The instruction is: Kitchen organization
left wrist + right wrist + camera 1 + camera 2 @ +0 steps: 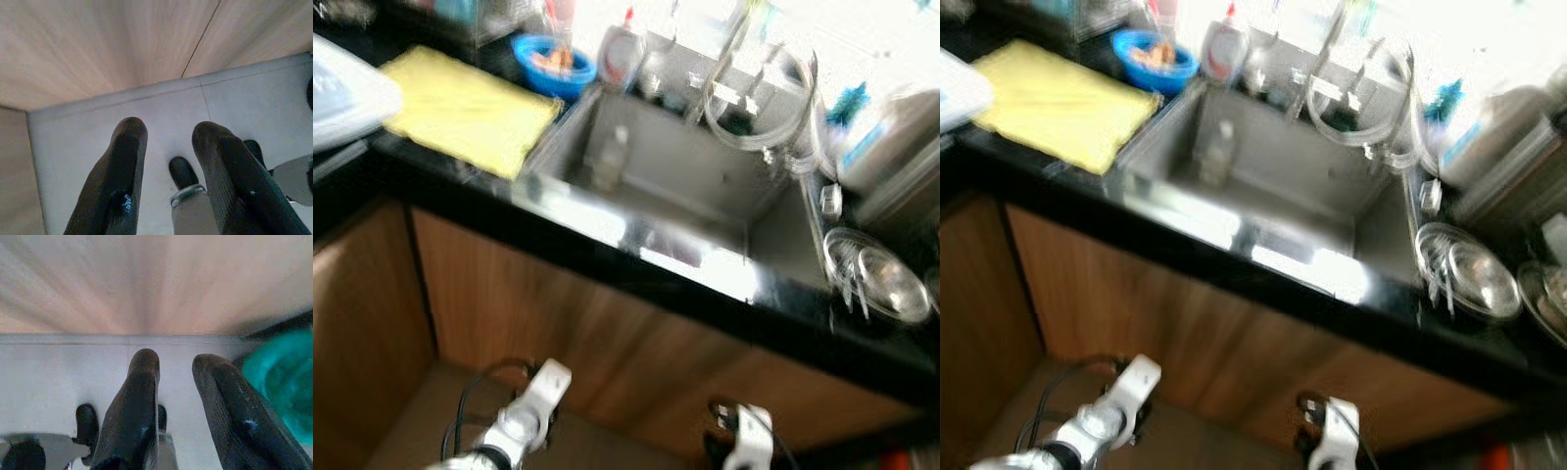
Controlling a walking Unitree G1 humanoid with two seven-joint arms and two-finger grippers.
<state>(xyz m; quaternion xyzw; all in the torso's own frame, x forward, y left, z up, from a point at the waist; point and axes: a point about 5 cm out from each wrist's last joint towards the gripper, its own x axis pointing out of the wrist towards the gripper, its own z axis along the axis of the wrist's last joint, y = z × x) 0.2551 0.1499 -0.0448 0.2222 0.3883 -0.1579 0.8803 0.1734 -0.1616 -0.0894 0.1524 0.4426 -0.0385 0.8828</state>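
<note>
Both head views are blurred. A steel sink (705, 181) is set in a black counter (607, 259), with a small clear bottle (610, 157) standing inside it. A yellow cloth (470, 108) lies on the counter to the left, and a blue bowl (553, 64) and a soap bottle (622, 54) stand behind it. A steel bowl (881, 279) sits at the right. Both silver arms hang low before the cabinet. My left gripper (166, 142) is open over grey floor tiles. My right gripper (178, 367) is also open, with nothing in it.
Wooden cabinet doors (558, 313) run below the counter. A coiled hose (764, 113) hangs at the tap behind the sink. A teal object (279, 377) lies on the floor beside the right gripper. A white package and a steel holder stand at the back right.
</note>
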